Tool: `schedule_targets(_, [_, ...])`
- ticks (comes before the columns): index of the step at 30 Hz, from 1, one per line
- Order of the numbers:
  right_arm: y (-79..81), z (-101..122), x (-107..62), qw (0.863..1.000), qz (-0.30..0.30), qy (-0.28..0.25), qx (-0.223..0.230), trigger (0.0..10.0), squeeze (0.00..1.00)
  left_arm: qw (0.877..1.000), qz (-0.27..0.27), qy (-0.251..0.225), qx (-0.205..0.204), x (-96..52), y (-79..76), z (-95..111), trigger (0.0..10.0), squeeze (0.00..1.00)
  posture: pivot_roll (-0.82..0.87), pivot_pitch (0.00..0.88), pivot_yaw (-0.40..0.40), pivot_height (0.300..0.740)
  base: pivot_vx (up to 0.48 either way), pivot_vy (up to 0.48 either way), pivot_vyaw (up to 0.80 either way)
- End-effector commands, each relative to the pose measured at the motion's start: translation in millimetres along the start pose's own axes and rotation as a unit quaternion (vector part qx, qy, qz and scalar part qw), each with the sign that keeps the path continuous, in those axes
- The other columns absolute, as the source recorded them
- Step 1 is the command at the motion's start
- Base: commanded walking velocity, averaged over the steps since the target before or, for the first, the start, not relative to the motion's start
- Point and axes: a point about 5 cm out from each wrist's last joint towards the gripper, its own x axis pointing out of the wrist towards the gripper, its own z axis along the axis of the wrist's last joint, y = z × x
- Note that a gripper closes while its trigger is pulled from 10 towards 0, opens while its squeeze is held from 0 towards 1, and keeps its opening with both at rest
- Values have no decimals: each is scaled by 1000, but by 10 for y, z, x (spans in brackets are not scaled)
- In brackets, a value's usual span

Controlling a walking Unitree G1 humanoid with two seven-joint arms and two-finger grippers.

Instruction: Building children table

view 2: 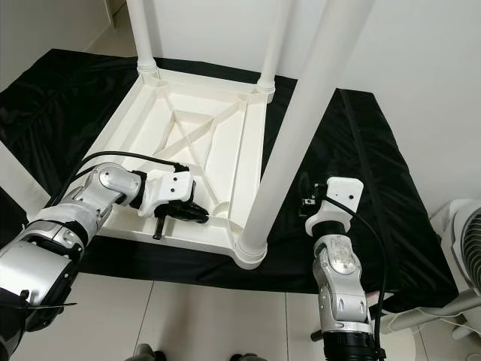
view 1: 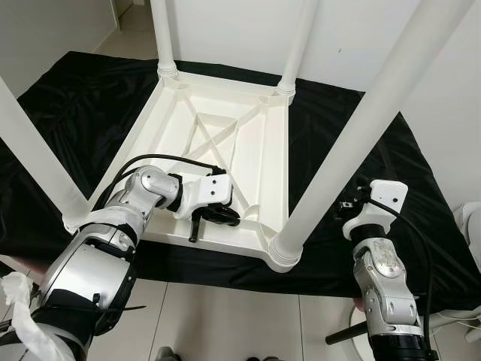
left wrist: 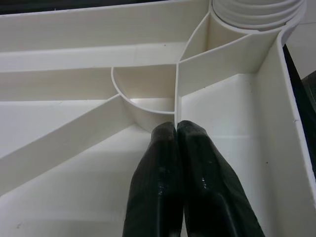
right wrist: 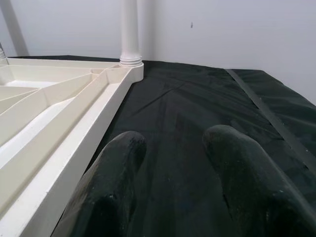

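A white plastic children's table lies upside down on a black cloth, its round legs pointing up. The near right leg stands in its corner socket. My left gripper is down inside the table's underside by that near right corner, shut on a thin straight rib, its tips against a curved rib. My right gripper hovers open over the cloth just right of the table, nothing between its fingers.
Far left leg, far right leg and near left leg rise around the workspace. A white wall is close behind. A white fan stands at the right. Tiled floor lies in front of the cloth.
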Motion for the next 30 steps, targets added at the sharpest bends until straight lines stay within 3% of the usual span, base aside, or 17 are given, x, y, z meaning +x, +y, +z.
schedule_targets(1, [-57,-4,-5,1000,-14,-1,-2,10000,0,996,86,-2,-32,17,30,-86,10000,843,-29,103,-36,740,0,0,0])
schedule_targets(2, [-52,-9,-9,1000,-14,0,-2,10000,0,995,85,-14,-40,13,38,-69,10000,1000,-29,103,-36,740,0,0,0])
schedule_targets(7, [-67,-28,-17,1000,-17,5,4,10000,0,994,96,-36,-36,-7,73,-8,10000,1000,-23,107,-37,740,0,0,0])
schedule_targets(8, [-84,-33,-19,1000,-20,7,4,10000,0,993,101,-50,-32,-28,93,30,10000,235,-19,107,-38,740,0,0,0])
schedule_targets(9, [-98,-36,-16,1000,-23,7,4,10000,0,992,104,-64,-29,-53,111,66,10000,0,-17,105,-39,740,0,0,0])
schedule_targets(14, [-100,-36,-10,1000,-21,8,5,10000,0,986,128,-97,-31,-169,165,131,10000,0,-18,103,-40,740,0,0,0])
schedule_targets(17, [-92,-46,-30,1000,-9,11,14,10000,0,969,194,-145,-54,-393,227,163,10000,0,-14,108,-38,740,0,0,0])
schedule_targets(19, [-92,-46,-30,1000,-9,11,14,10000,0,969,194,-145,-54,-393,227,163,10000,0,-14,108,-38,740,0,0,0])
schedule_targets(20, [-91,-48,-43,1000,-6,13,20,10000,231,963,211,-154,-57,-449,226,168,10000,0,-9,110,-40,740,0,0,0])
schedule_targets(21, [-91,-48,-43,1000,-6,13,20,10000,231,963,211,-154,-57,-449,226,168,10000,0,-9,110,-40,740,0,0,0])
schedule_targets(22, [-84,-43,-59,1000,1,11,28,10000,1000,958,228,-160,-59,-503,205,155,10000,0,-9,110,-40,740,0,0,0])
schedule_targets(24, [-57,-30,-85,999,16,8,36,10000,1000,952,249,-166,-67,-569,158,125,10000,0,-7,108,-35,740,0,0,0])
schedule_targets(27, [3,-13,-148,998,46,5,47,10000,1000,932,304,-175,-89,-735,4,57,10000,0,-12,106,-33,740,0,0,0])
schedule_targets(30, [-29,-5,-191,998,46,3,39,10000,1000,915,341,-181,-116,-918,-210,23,10000,0,-17,102,-34,740,0,0,0])
